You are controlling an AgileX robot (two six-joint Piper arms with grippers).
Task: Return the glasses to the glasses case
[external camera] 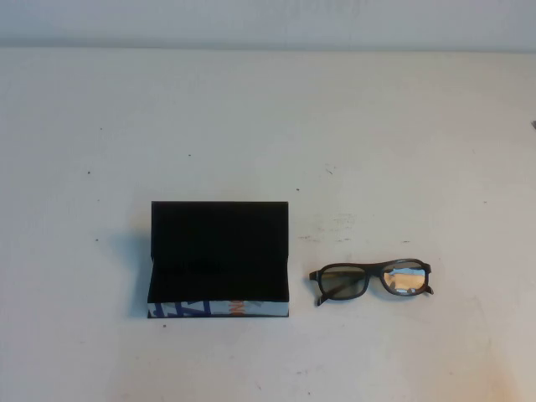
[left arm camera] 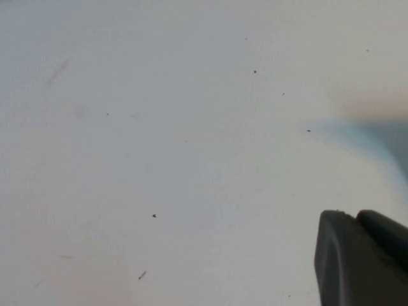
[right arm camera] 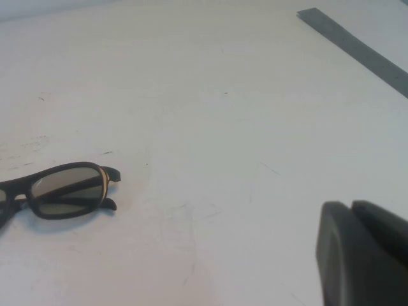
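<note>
**Case open at left, glasses lying close by at right**

In the high view one glasses case (external camera: 219,261) is seen on the white surface (external camera: 268,126), left of centre and toward the near edge. Its flap lid is raised, the black lining is exposed, and the white side with blue and orange print is turned to the near edge. One pair of glasses (external camera: 371,280) is seen to its right, also toward the near edge, lying flat with the arms folded and close beside the case; a bare strip of surface is left between them. Neither arm is shown in this view.

The left pincer (left arm camera: 360,258) is seen only in the left wrist view, as a dark tip over bare, speckled surface; neither the case nor the glasses is caught there. It is closed.

In the right wrist view part of the glasses (right arm camera: 57,191) is shown, one lens and a folded arm, with the other lens cut off at the picture's border. The right pincer (right arm camera: 363,255) appears as a dark tip, well apart from the glasses; it is closed too. A grey strip (right arm camera: 354,48) is seen there and in no other view.

Wide open room is left across the far half of the surface and toward both side edges.
</note>
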